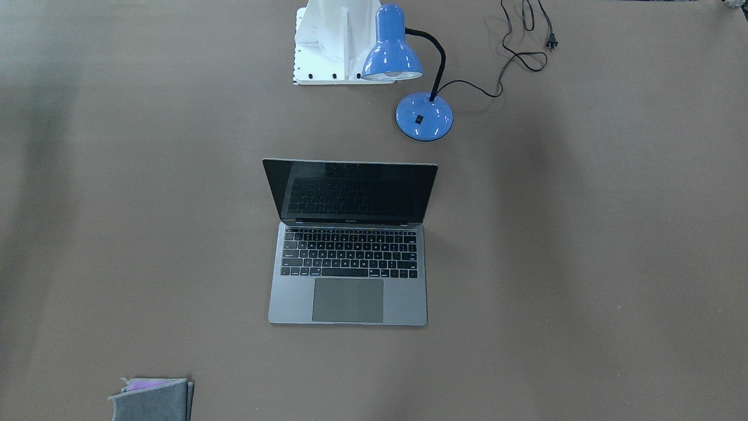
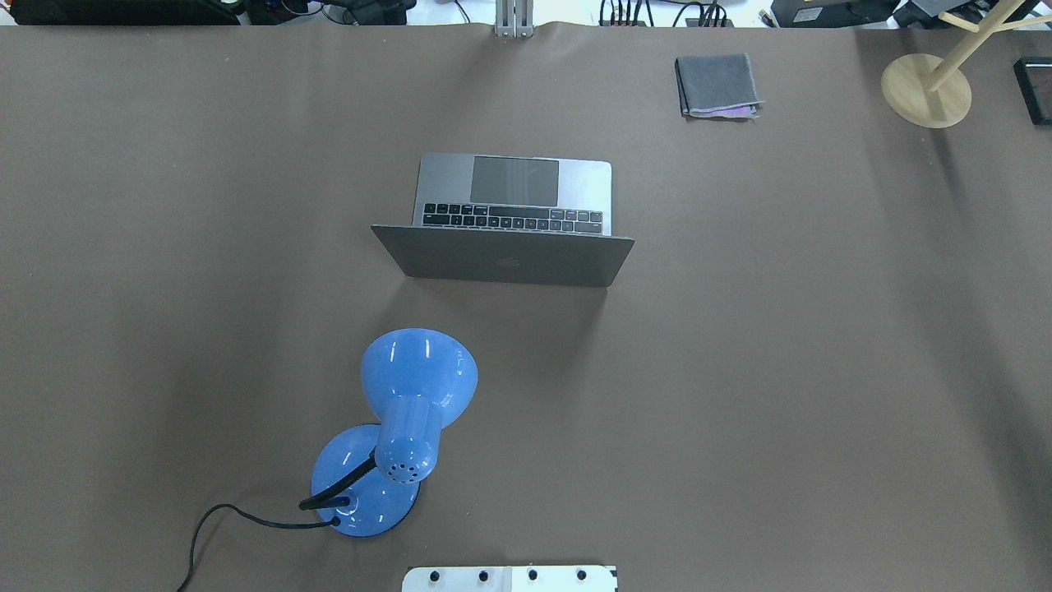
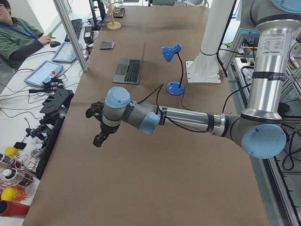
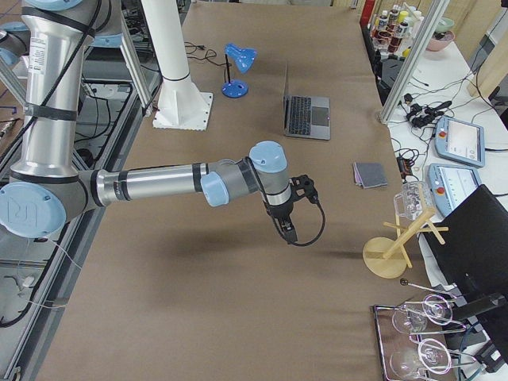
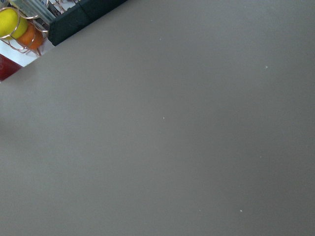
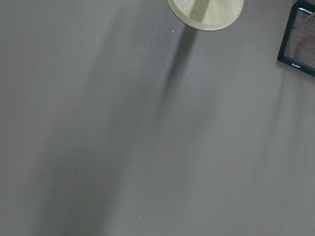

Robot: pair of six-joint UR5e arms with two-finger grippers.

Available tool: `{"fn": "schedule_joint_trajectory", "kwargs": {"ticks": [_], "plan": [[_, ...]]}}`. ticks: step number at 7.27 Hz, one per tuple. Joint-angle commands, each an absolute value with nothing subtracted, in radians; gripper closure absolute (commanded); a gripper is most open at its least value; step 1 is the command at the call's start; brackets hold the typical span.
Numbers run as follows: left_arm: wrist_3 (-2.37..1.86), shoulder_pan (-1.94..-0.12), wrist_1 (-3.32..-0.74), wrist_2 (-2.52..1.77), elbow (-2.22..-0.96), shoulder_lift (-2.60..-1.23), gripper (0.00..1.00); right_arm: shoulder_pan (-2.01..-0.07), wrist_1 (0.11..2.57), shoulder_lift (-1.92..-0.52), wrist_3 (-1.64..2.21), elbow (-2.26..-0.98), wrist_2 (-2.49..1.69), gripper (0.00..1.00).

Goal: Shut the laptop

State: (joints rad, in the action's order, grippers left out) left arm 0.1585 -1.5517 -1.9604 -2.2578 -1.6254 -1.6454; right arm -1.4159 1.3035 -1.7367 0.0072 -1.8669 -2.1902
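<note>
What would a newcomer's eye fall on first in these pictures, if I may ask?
The open laptop, its screen dark, sits in the middle of the brown table and draws the eye first, with the bright blue desk lamp standing behind its lid, near the robot's white base. Next come the two arms: the left gripper and the right gripper each hover over bare table towards opposite ends, far from the laptop.

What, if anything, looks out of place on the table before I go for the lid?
Nothing is spilled or damaged. The laptop sits open and square, with its screen dark. The one oddity is that the plug of the lamp lies loose on the table, connected to nothing. The lamp stands behind the laptop without touching it.
</note>
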Motion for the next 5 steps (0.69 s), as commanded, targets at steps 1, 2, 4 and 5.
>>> {"fn": "schedule_joint_trajectory", "kwargs": {"ticks": [1, 2, 4, 5], "plan": [[0.093, -1.546, -1.988, -2.345, -1.623, -1.647, 0.01, -1.416, 1.304, -1.733, 0.035, -1.868, -2.285, 0.00], [0.060, -1.514, -1.999, -2.385, -1.637, -1.652, 0.02, -1.414, 1.289, -1.730, 0.126, -1.887, -2.327, 0.00], [-0.144, -1.449, -2.101, -2.498, -1.638, -1.655, 0.02, -1.396, 1.197, -1.730, 0.304, -1.891, -2.437, 0.15], [-0.328, -1.387, -2.211, -2.526, -1.638, -1.655, 0.02, -1.378, 1.125, -1.732, 0.445, -1.891, -2.504, 0.31]]}}
